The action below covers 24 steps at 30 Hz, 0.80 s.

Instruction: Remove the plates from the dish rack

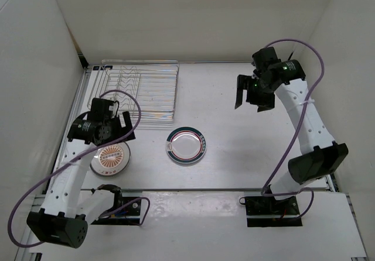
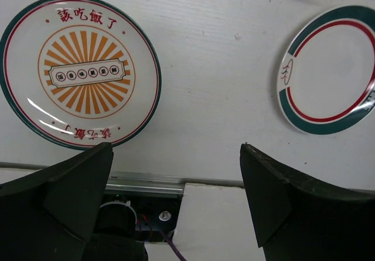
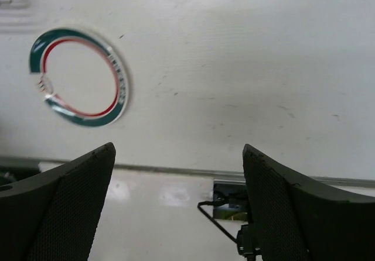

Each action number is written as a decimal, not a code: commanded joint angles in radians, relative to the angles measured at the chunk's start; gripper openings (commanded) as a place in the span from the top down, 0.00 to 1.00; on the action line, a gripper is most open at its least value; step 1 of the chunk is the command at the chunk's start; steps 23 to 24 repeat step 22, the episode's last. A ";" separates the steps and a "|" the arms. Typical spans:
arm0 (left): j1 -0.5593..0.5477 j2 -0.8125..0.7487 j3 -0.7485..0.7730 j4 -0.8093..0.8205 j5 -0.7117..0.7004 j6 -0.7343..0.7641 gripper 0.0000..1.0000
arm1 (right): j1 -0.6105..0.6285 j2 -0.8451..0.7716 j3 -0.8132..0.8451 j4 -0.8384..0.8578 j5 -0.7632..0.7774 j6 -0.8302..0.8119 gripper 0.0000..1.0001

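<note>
The wire dish rack (image 1: 140, 91) stands at the back left, and I see no plate in its slots. One orange sunburst plate (image 1: 110, 158) lies flat on the table at the front left; it also shows in the left wrist view (image 2: 81, 71). The teal-and-red ringed plate (image 1: 186, 144) lies flat mid-table and shows in both wrist views (image 2: 328, 68) (image 3: 79, 76). A second sunburst plate is not visible. My left gripper (image 1: 108, 133) (image 2: 176, 202) hovers open and empty well above the table near the sunburst plate. My right gripper (image 1: 251, 100) (image 3: 179, 202) is open and empty, raised at the right.
White walls enclose the table on the left, back and right. A metal rail (image 1: 205, 189) runs along the near edge in front of the arm bases. Purple cables (image 1: 304, 50) loop from both arms.
</note>
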 commanded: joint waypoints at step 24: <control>0.005 -0.746 -0.632 0.269 -0.026 0.229 0.00 | -0.015 -0.194 0.030 -0.312 0.621 0.156 0.10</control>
